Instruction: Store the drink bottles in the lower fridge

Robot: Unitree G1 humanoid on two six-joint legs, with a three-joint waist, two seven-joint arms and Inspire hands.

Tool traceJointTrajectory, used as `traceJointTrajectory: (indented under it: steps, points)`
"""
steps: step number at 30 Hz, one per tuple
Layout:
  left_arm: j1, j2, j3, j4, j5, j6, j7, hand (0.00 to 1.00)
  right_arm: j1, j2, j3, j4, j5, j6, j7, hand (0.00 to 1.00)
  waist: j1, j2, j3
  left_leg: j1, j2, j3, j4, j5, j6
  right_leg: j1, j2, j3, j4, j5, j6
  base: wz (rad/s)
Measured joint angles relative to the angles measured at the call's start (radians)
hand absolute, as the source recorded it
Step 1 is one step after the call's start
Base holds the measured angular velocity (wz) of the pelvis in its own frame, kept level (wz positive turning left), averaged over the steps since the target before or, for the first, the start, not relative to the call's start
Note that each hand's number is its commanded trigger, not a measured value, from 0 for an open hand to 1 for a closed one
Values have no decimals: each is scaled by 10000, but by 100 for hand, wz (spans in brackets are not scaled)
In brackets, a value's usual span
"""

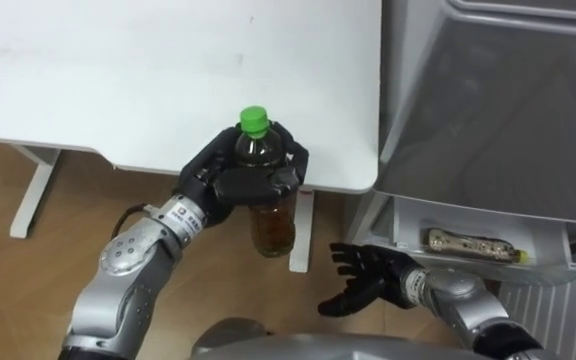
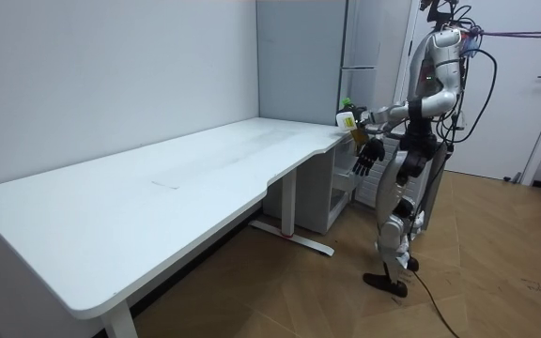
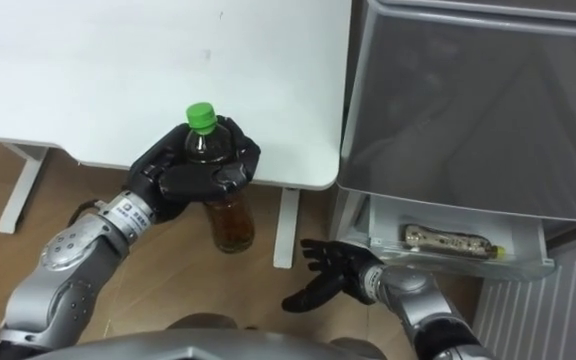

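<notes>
Beside the white table (image 1: 118,70) stands a grey fridge (image 1: 498,110).

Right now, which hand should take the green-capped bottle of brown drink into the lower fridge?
Right, I think, though the left hand is curled round the green-capped clear plastic bottle of brown drink. The right hand hangs open and empty, nearer the white lower fridge bin.
</notes>
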Motion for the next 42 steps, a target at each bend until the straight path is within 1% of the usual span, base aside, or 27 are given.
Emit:
traceJointTrajectory:
  steps: [6, 8, 12, 14, 17, 20, 25, 30, 32, 34, 37, 42]
  points:
    - [1, 86, 0, 0, 0, 0, -163, 100, -2, -2, 2, -8, 47, 0, 58, 0, -68, 4, -4, 59, -4, 18, -44, 2, -1, 21, -15, 0, 15, -13, -9, 0]
    - [1, 120, 0, 0, 1, 0, -163, 100, -1, 15, 17, -18, 51, 0, 65, 0, -150, -6, 2, 122, -2, 25, -67, 2, -1, 53, -19, -2, 20, -25, -9, 0]
    - [0, 124, -1, 0, 0, -1, -185, 100, -2, 26, 27, -98, 72, 2, 160, 0, -180, -31, 15, 167, 10, 62, -70, 1, -1, 77, -20, 22, 25, -26, -11, -1]
    - [1, 124, -1, 0, 4, -1, -236, 100, -2, 44, 23, -116, 142, 2, 269, 0, -180, -97, 40, 178, 16, 78, -73, 1, -1, 65, -19, 39, 35, -31, -19, 0]
    - [2, 137, -3, 7, 10, 0, -252, 100, -2, 98, 59, -232, 236, 3, 379, 0, -166, -216, 43, 189, 19, 85, -74, 1, -1, 59, -14, 62, 33, -33, -21, 0]
    - [1, 136, -108, 23, -8, -2, -250, 100, 24, 101, 237, -684, 492, 3, 469, 0, -167, -281, 57, 176, 26, 95, -74, 1, -1, 29, -12, 78, 57, -30, -23, 0]
    - [0, 46, -359, 43, 6, -21, -248, 100, 52, 172, 549, -1625, 835, -18, 751, 0, -168, -279, 55, 163, 33, 108, -62, 1, -1, -29, -29, 39, 179, -31, -24, 0]
    - [-1, 62, -613, 46, 49, -38, -246, 100, 107, 181, 972, -2071, 941, -18, 1053, 0, -166, -273, 55, 151, 34, 113, -51, -2, 1, -34, -38, 31, 232, -30, -26, 0]
    - [-9, 50, -685, 48, 281, -50, -232, 100, 109, 172, 1078, -2090, 1053, -18, 1221, 0, -172, -247, 53, 153, 37, 114, -50, -3, 1, -65, -41, 68, 301, -30, -25, 0]
    - [-15, 26, -717, 47, 594, -53, -229, 100, 110, 159, 1194, -2117, 1159, -18, 1245, 0, -168, -205, 33, 152, 40, 134, -42, -1, 3, -101, -40, 123, 345, -30, -26, -6]
    - [-15, 19, -812, 49, 912, -53, -234, 100, 243, 143, 1220, -2506, 1158, -23, 1267, 0, -169, -152, 15, 159, 37, 146, -41, 3, 5, -113, -39, 209, 383, -30, -26, -4]
    - [-16, -14, -1043, 52, 1223, -54, -247, 100, 417, 132, 1225, -3021, 1157, -29, 1626, 0, -171, -151, 11, 173, 38, 166, -23, 3, 6, -133, -37, 277, 411, -31, -27, -1]
